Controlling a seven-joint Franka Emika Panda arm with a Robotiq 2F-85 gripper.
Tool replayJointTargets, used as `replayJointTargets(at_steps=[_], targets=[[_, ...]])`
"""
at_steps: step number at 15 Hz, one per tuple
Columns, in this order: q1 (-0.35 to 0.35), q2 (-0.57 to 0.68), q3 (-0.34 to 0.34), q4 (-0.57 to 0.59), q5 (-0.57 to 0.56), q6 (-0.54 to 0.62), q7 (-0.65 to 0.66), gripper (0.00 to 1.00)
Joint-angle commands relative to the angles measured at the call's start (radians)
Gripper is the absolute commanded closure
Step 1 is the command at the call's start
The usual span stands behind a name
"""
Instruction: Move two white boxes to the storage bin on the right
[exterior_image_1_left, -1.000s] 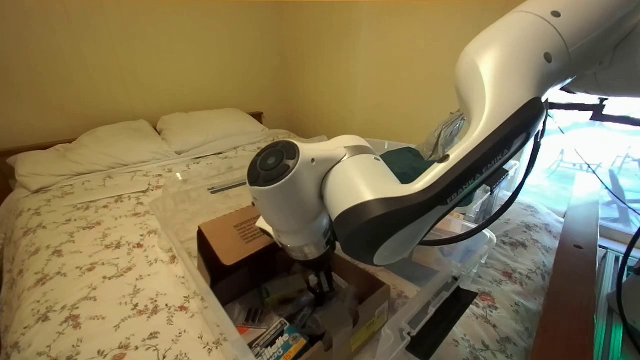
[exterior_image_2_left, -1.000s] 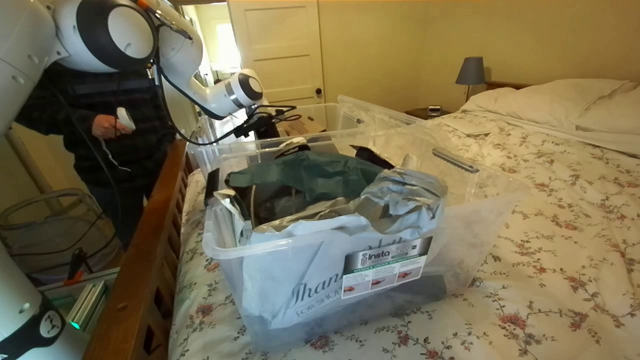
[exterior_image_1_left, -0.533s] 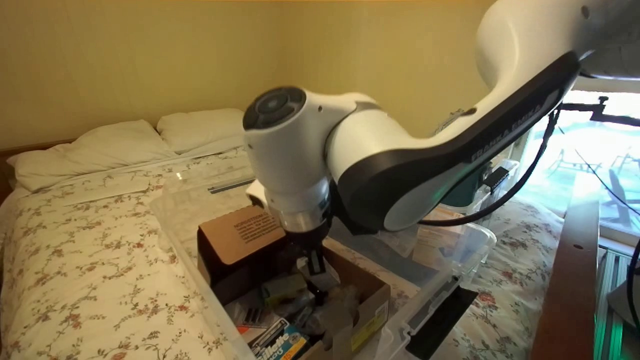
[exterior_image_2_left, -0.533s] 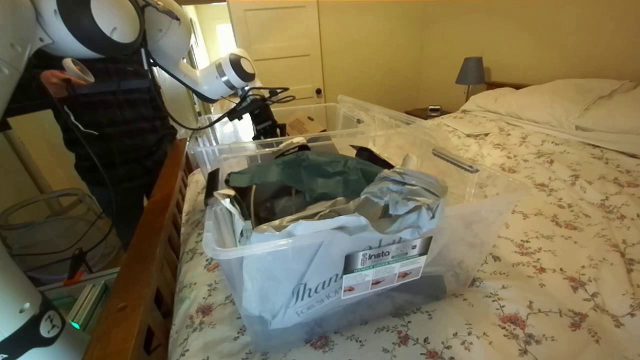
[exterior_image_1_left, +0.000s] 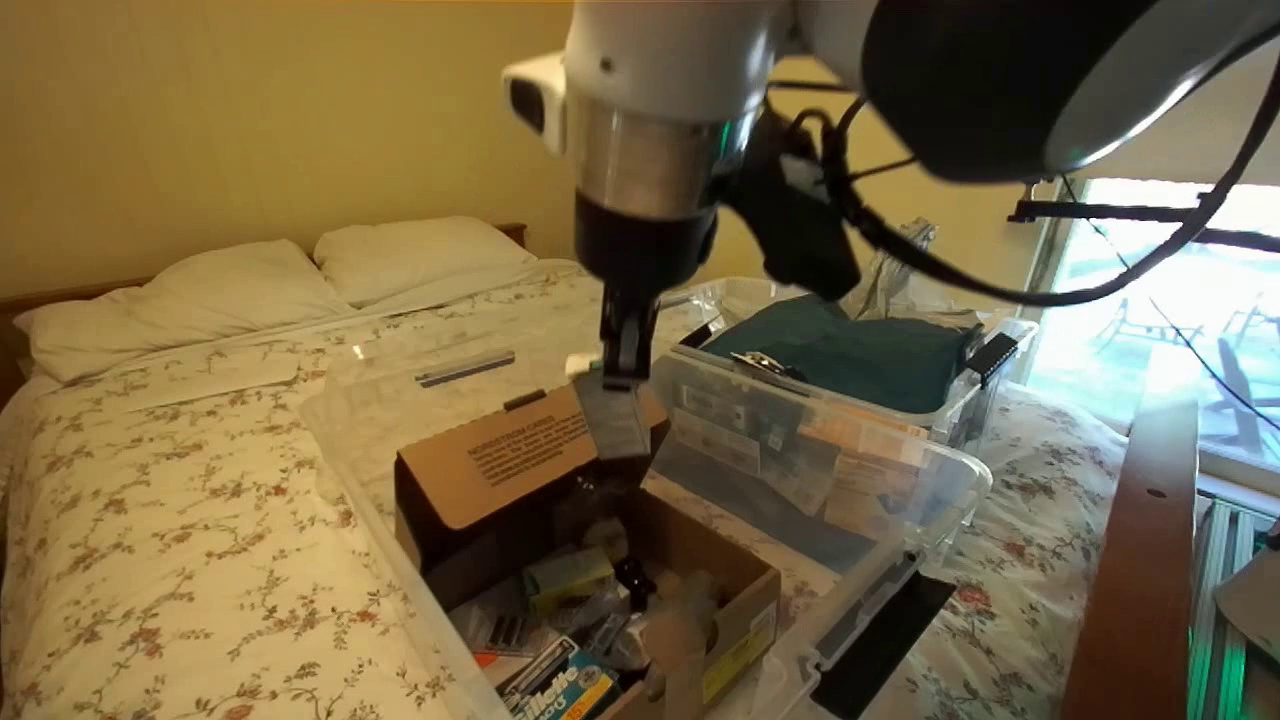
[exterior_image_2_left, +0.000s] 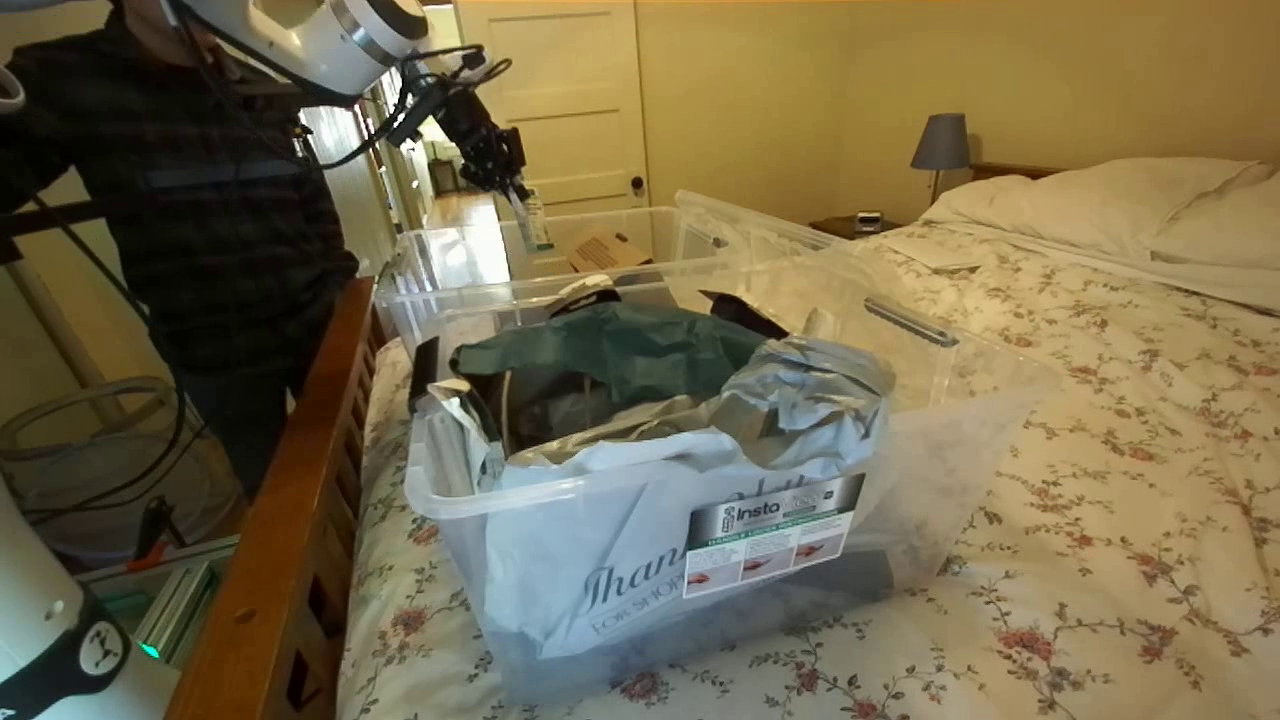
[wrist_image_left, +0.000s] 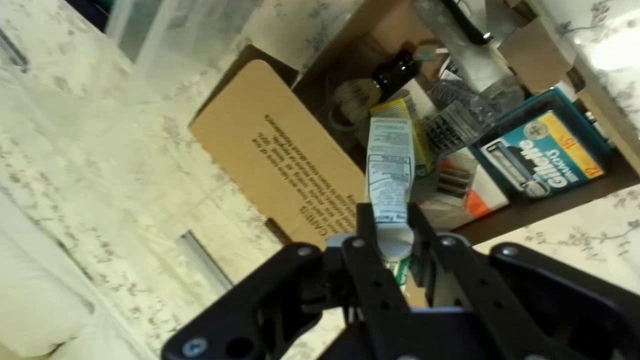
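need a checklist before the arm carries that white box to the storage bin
1. Jaws shut on the white box: ok.
2. White box over the storage bin: not ok; it hangs near the cardboard box.
3. Storage bin uncovered: ok, its top is open.
4. Room in the storage bin: cannot tell; dark green material hides what lies beneath.
5. White box high enough to clear the bin's rim: cannot tell.

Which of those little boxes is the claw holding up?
The white box covered in fine print, the one clamped in the gripper; the blue Gillette box lies below, ungripped, in the brown cardboard box.
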Motion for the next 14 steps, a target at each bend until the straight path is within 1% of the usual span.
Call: replayJointTargets(at_steps=[1,3,4,5,6,8,9,10,12,14], targets=[[-0.001,-0.209,0.002,-0.166,-0.141,-0.069,0.138,0.95],[-0.035,-0.291,0.022,-0.220,-0.208,-0.108,0.208,0.95],[-0.059,-0.325,0.033,-0.253,-0.216,-0.105,0.262,0.95],[-0.075,-0.227,0.067,-0.131,-0.175,-0.119,0.172,0.95],[-0.095,-0.253,0.081,-0.149,-0.178,-0.119,0.177,0.82],[-0.114,-0.255,0.101,-0.148,-0.177,-0.118,0.172,0.82],[-0.114,-0.247,0.104,-0.147,-0.177,-0.118,0.173,0.95],[-0.120,-0.235,0.106,-0.139,-0.187,-0.119,0.187,0.95],[-0.166,-0.261,0.104,-0.150,-0.182,-0.112,0.211,0.95],[-0.232,-0.292,0.103,-0.174,-0.131,-0.080,0.177,0.95]])
